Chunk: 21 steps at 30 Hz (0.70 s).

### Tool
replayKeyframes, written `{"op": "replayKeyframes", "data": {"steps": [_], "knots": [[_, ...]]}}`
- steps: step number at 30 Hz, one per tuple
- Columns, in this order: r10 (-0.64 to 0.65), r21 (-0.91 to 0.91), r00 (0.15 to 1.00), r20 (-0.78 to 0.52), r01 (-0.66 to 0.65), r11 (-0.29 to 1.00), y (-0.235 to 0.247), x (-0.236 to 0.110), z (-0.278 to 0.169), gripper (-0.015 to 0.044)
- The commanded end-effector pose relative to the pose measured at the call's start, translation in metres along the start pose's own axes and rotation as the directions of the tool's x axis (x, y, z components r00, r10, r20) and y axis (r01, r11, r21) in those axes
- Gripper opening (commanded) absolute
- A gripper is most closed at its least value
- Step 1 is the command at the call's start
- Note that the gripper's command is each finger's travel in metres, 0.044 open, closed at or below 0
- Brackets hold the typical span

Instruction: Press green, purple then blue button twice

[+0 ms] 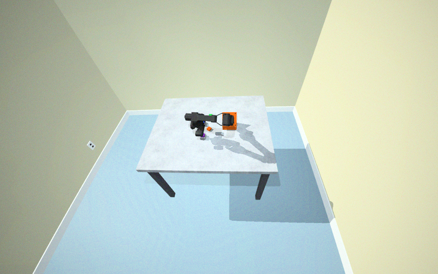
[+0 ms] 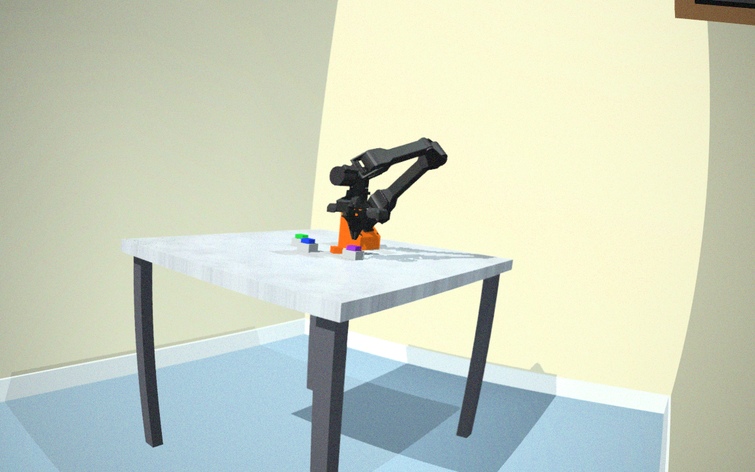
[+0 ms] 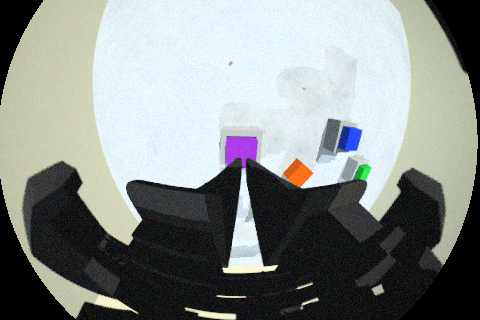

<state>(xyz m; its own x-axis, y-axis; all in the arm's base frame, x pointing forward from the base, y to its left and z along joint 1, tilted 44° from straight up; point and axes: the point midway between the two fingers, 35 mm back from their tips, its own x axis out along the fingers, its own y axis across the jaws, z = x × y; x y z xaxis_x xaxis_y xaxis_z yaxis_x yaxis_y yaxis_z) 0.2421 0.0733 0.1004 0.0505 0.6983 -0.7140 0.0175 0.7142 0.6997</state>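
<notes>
Three push-buttons sit on the one table (image 2: 263, 275): one green button (image 3: 362, 171), one blue button (image 3: 350, 138) and one purple button (image 3: 240, 150), each on its own grey base. One orange block (image 3: 298, 172) lies among them. One arm stands there, on one orange base (image 2: 362, 237).

White marbled table (image 1: 180, 153) on dark legs (image 2: 326, 387), blue floor (image 1: 145, 221), wall outlet (image 1: 91, 145), white baseboard (image 2: 134, 358)
</notes>
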Motion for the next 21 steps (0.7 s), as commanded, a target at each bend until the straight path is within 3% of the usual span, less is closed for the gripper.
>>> {"op": "replayKeyframes", "data": {"steps": [1,7,13,21], "knots": [[-0.002,-0.008,1.0,-0.002,0.001,1.0,0.001,-0.009,-0.001,0.002],[-0.004,-0.007,1.0,-0.003,0.003,1.0,0.001,-0.067,0.0,0.002],[-0.004,-0.006,1.0,-0.002,0.004,1.0,-0.002,-0.069,0.001,0.002],[-0.023,0.008,1.0,0.005,0.023,1.0,-0.122,-0.073,0.023,0.002]]}}
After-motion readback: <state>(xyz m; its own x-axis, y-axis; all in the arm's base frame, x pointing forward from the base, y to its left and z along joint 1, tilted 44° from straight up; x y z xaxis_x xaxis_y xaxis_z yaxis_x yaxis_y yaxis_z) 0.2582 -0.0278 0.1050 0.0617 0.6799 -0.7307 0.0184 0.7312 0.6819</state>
